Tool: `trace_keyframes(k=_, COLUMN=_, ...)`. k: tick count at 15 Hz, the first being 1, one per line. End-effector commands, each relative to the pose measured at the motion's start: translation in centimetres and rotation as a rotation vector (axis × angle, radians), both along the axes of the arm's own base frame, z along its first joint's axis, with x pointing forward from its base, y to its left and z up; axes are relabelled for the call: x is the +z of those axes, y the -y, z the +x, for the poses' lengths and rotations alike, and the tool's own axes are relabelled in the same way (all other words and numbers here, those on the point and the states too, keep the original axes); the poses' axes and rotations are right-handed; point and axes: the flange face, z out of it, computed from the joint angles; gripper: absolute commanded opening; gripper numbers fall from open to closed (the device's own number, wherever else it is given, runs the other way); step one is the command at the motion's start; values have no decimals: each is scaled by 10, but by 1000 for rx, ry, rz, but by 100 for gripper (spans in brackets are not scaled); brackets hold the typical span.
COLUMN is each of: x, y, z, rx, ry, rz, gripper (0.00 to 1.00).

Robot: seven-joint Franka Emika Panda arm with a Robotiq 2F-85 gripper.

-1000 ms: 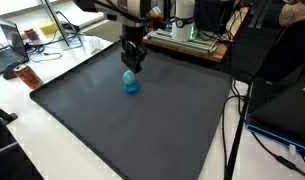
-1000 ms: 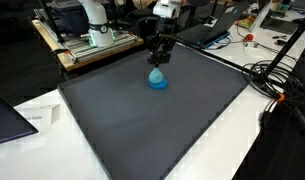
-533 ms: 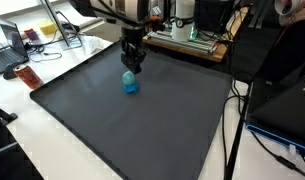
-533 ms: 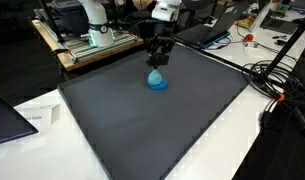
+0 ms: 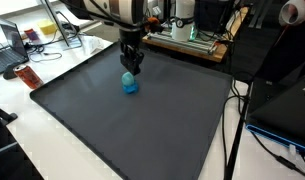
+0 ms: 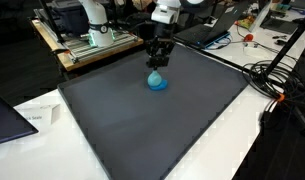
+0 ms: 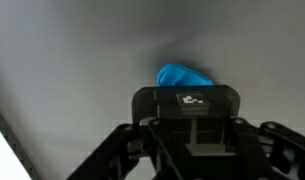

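A small bright blue soft-looking object (image 5: pixel 130 84) (image 6: pixel 157 81) rests on the large dark grey mat (image 5: pixel 142 130) (image 6: pixel 142 125), near the mat's far edge. My gripper (image 5: pixel 132 68) (image 6: pixel 158 68) points straight down right over it, fingers about half open above the object's narrow top. The grip point itself is too small to make out. In the wrist view the blue object (image 7: pixel 184 77) peeks out beyond the gripper's black housing (image 7: pixel 187 115), which hides the fingertips.
White tabletop surrounds the mat. A red object (image 5: pixel 28 77) and a laptop (image 5: pixel 10 45) lie off one mat corner. A rack of equipment (image 5: pixel 192 40) (image 6: pixel 92 40) stands behind the mat. Cables (image 6: pixel 277 85) trail beside it, and a dark laptop (image 6: pixel 7 115) sits near its front corner.
The gripper and the blue object stay where they were. Only the arm's upper links have shifted slightly.
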Motion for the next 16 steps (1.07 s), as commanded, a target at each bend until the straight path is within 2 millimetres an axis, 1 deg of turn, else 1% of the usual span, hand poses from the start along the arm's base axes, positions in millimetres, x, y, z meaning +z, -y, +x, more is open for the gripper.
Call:
trace_keyframes(k=1, x=-52, y=-1, z=6, rx=-4, ry=-70, rz=57, gripper=22)
trace_keyframes(k=7, x=-58, y=-6, z=12, rx=-15, ry=-74, rz=50, gripper=22)
trace_keyframes(k=10, x=-67, y=-7, z=14, rx=-24, ry=-87, rz=34, gripper=22)
trace_keyframes(k=13, x=-74, y=-7, z=14, rx=-22, ry=-100, rz=-6, gripper=22)
trace_keyframes(k=16, x=-81, y=-3, z=9, rx=-16, ry=-123, rz=-30, gripper=22)
